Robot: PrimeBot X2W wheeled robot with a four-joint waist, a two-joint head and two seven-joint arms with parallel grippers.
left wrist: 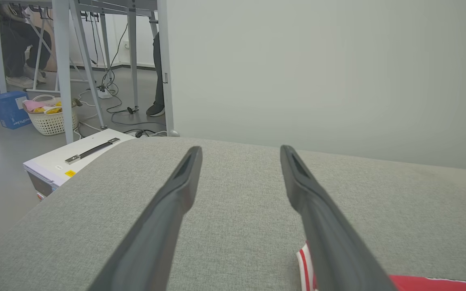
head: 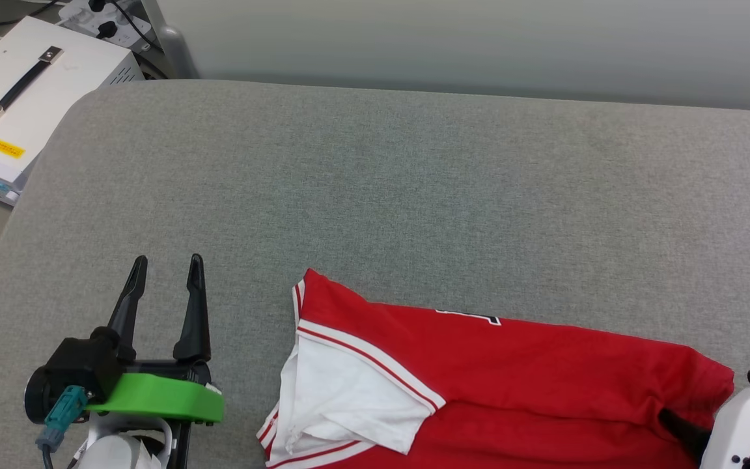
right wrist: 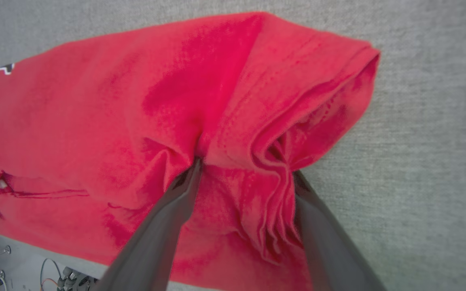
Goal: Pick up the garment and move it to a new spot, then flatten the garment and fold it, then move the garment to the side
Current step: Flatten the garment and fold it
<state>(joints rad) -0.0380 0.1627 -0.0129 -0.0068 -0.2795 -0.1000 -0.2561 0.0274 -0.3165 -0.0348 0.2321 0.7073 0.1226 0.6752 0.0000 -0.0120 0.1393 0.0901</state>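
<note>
Left gripper over table, just beside garment; jaws open. Right gripper jaws spread wide, straddling a bunched fold at the garment's end.

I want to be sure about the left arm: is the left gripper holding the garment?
No, the left gripper stands open over the bare grey surface, apart from the garment.

left gripper: fingers seen spread wide, nothing held tbh | garment: red corner spotted just beside the view-right finger | grey surface: laid underneath | white box: parked off its left edge
</note>
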